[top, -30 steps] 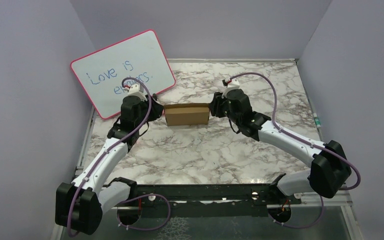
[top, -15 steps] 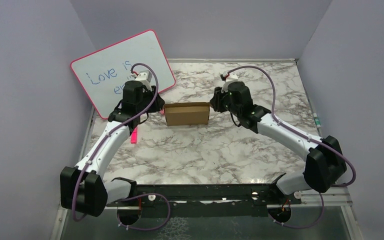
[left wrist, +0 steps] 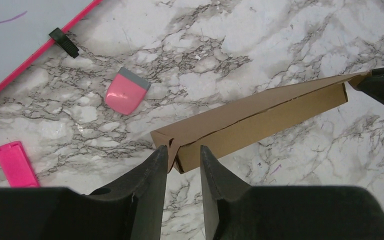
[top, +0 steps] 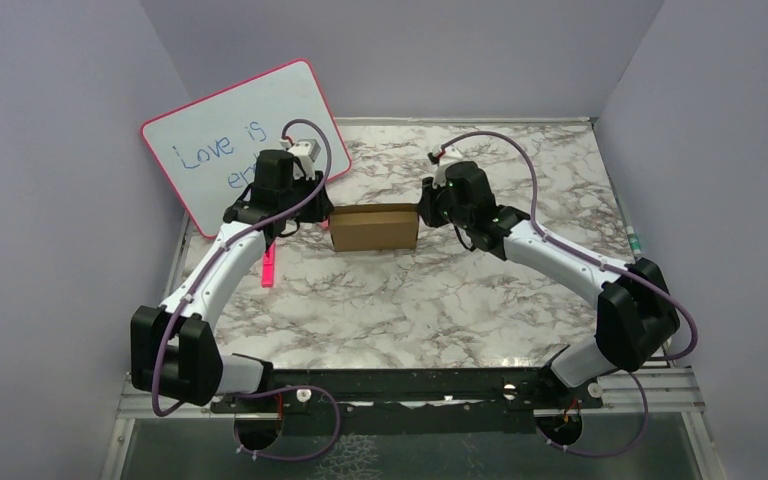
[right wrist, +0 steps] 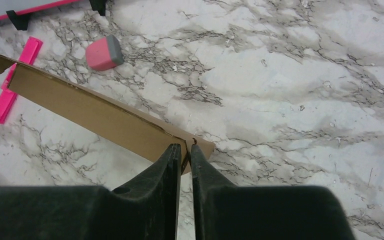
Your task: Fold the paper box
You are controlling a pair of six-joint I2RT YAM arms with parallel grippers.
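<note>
The paper box (top: 373,227) is a low brown cardboard piece lying mid-table, long side across the view. My left gripper (top: 318,216) is at its left end. In the left wrist view the box's (left wrist: 260,117) end corner sits between the left gripper's (left wrist: 184,150) fingertips, and the left one touches its flap. My right gripper (top: 423,212) is at the right end. In the right wrist view its tips (right wrist: 185,147) are pinched nearly together on the thin end wall of the box (right wrist: 95,112).
A pink-framed whiteboard (top: 245,140) with writing leans at the back left on black feet (left wrist: 63,42). A pink eraser (left wrist: 126,91) lies behind the box. A flat pink strip (top: 268,268) lies left of the box, under the left arm. Walls close in on three sides.
The right gripper's jaws have narrowed onto the box's right end. The left arm swung its elbow and its wrist further back, uncovering the pink strip. The box has stayed put.
</note>
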